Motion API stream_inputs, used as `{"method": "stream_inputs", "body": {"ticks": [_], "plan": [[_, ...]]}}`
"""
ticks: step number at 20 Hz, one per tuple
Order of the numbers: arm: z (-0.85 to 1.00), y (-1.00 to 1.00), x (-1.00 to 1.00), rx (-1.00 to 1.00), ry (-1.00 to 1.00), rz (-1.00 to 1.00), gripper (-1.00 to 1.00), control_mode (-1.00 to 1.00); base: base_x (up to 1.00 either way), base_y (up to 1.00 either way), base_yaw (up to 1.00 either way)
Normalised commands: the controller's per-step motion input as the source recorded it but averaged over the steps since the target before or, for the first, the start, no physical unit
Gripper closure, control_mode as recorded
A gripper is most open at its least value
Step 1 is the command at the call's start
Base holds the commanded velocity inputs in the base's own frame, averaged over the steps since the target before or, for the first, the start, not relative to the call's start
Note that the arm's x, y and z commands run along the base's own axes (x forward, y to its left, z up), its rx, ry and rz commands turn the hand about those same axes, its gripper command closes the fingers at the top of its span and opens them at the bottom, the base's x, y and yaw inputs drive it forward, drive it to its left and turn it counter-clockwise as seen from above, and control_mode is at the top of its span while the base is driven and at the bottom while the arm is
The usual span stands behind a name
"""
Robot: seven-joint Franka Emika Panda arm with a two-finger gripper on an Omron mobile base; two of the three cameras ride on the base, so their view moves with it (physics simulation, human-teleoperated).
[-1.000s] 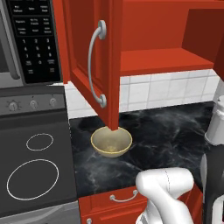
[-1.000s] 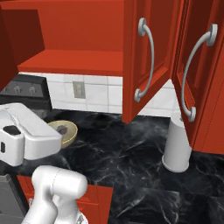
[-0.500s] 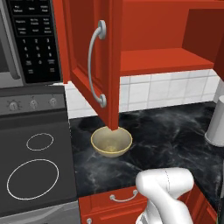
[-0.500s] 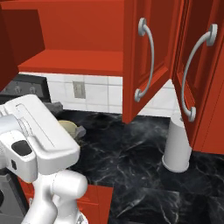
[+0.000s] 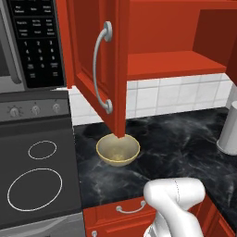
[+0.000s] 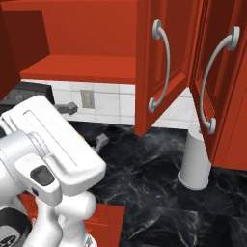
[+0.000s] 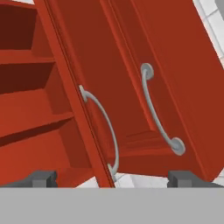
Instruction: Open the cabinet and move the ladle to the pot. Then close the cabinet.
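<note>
The arm has swung up into the lower left of the right base view, while the cabinet (image 6: 164, 67) stays open across the top. The end effector (image 7: 111, 177) is fully spread, empty, facing the door handles (image 7: 159, 109). Ladle and pot aren't identifiable; a bowl (image 5: 118, 150) sits on the bench (image 5: 176, 139).

Open cabinet (image 6: 87, 43) doors (image 6: 164, 62) flanking bare shelf (image 5: 173, 65)

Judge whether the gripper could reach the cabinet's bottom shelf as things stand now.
Probably yes. Both cabinet doors stand swung open, leaving the shelf exposed, and the open gripper faces the doors from just below. Nothing visibly blocks the opening, though the right door's edge hangs close.
</note>
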Motion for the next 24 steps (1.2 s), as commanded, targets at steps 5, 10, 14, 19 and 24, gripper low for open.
{"method": "stream_inputs", "body": {"ticks": [5, 10, 14, 19, 24], "plan": [[0.00, -0.09, 0.09, 0.00, -0.20, 0.12, -1.00, -1.00, 0.00, 0.00, 0.00], [0.00, -0.04, 0.23, 0.00, -0.13, 0.12, -1.00, -1.00, 0.00, 0.00, 0.00], [0.00, 0.00, 0.41, 0.00, -0.08, 0.12, -1.00, -1.00, 0.00, 0.00, 0.00], [0.00, -0.01, 0.53, 0.00, -0.06, 0.09, -1.00, -1.00, 0.00, 0.00, 0.00], [0.00, -0.11, 0.36, 0.00, -0.09, 0.05, -1.00, -1.00, 0.00, 0.00, 0.00]]}}
